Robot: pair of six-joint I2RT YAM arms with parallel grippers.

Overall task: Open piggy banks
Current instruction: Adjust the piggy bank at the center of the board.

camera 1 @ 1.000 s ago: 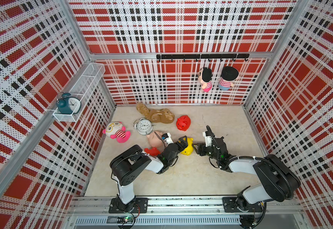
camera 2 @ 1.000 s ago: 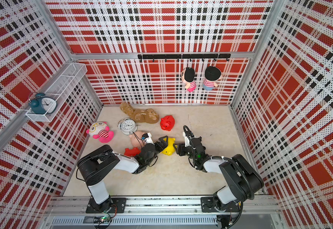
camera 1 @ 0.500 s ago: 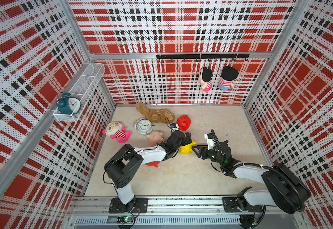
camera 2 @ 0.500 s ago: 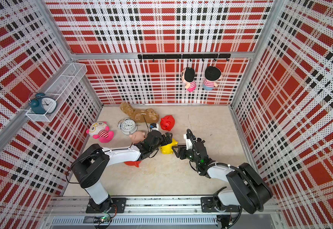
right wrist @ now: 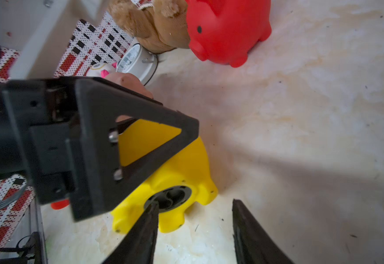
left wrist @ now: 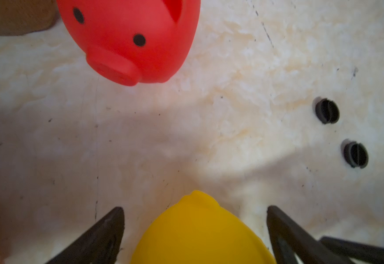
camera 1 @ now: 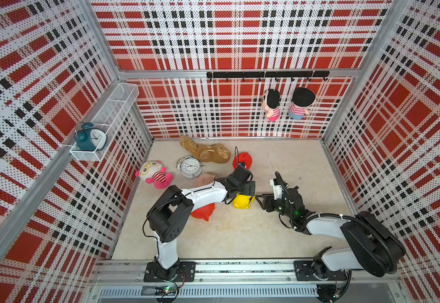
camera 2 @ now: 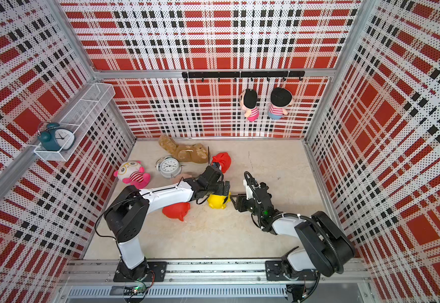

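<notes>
The yellow piggy bank (right wrist: 184, 164) is lying on its side mid-surface (camera 1: 240, 236), with its black belly plug (right wrist: 170, 197) facing the right pincer (right wrist: 195, 202). The left pincer (left wrist: 195, 208) is straddling the yellow piggy bank with its fingers spread wide, and a gap is showing on one side. The right pincer is sitting partly spread and holding nothing, one fingertip (right wrist: 150, 212) reaching the plug's rim. Beyond the yellow piggy bank a red piggy bank (left wrist: 127, 36) is standing. A loose plug (left wrist: 327, 111) and a second loose plug (left wrist: 355, 154) are lying off to the yellow piggy bank's side.
</notes>
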